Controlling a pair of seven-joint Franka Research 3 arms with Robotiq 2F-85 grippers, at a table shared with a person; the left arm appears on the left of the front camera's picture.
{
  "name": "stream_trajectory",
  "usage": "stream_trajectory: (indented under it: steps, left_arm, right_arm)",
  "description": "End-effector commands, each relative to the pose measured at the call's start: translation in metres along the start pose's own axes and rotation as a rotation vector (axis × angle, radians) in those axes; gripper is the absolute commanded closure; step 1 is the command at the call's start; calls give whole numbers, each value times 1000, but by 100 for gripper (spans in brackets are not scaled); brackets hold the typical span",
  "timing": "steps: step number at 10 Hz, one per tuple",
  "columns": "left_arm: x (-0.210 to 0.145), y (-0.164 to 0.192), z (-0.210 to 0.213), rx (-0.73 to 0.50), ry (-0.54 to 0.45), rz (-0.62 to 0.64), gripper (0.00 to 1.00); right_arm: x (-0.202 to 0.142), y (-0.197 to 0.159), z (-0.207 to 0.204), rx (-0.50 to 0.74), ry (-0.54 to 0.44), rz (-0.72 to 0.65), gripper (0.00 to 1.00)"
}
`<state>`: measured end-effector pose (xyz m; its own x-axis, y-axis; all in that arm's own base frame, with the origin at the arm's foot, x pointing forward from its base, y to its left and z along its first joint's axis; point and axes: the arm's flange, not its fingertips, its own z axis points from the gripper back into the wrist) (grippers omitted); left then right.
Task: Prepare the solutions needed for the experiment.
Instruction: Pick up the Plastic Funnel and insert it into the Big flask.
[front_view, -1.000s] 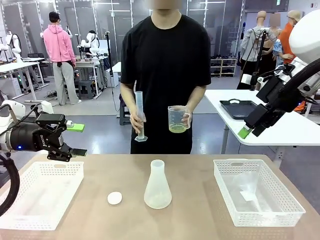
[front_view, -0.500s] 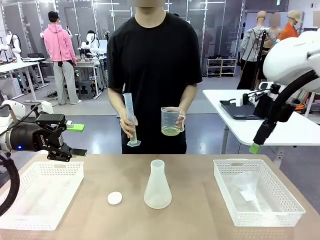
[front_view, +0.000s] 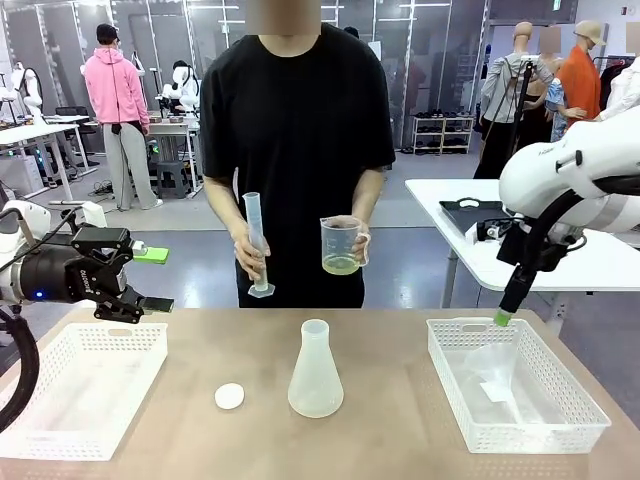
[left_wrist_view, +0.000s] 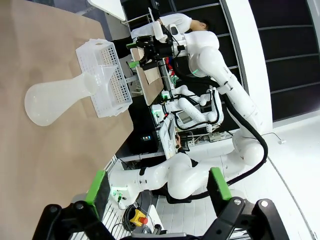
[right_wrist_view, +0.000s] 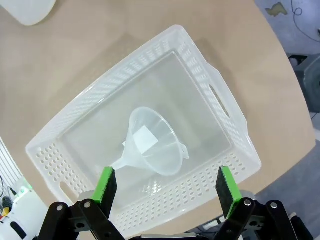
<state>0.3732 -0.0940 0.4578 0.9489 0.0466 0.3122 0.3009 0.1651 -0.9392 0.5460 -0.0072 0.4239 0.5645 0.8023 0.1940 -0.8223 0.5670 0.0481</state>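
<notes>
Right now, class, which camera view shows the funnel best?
The right wrist view: it looks down into the basket at the whole funnel. The front view gives only a faint shape inside the basket; from the left wrist view, it is too small to tell.

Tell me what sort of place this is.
Probably a robotics research lab staged as a chemistry bench. A conical flask stands on the table between two robot arms. A person holds a graduated cylinder and a beaker of yellowish solution. More worktables stand behind.
</notes>
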Motion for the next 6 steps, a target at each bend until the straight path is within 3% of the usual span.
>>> stream_trajectory:
  steps: [1, 6]
  left_arm:
    - [0, -1, -1, -15, 3, -1, 0]
    - [0, -1, -1, -15, 3, -1, 0]
  right_arm:
    - [-4, 1, 9, -13, -2, 1, 0]
    - [-4, 1, 9, -13, -2, 1, 0]
